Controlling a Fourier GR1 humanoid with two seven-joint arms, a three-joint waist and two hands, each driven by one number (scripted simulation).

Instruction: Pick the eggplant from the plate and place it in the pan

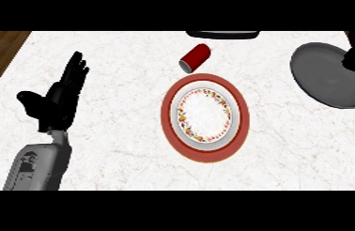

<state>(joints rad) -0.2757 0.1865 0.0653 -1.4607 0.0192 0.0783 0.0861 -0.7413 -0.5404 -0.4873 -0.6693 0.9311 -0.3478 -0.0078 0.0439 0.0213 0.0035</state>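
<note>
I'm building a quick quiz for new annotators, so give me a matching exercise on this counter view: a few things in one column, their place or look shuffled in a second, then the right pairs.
Column 1
1. plate
2. red cup
3. pan
4. left hand

Column 2
A. grey, at the right edge of the view
B. open, fingers up, at the left
C. lying on its side, just beyond the plate
D. red rim, flowered ring, middle of the counter

Pairs: 1-D, 2-C, 3-A, 4-B
</note>
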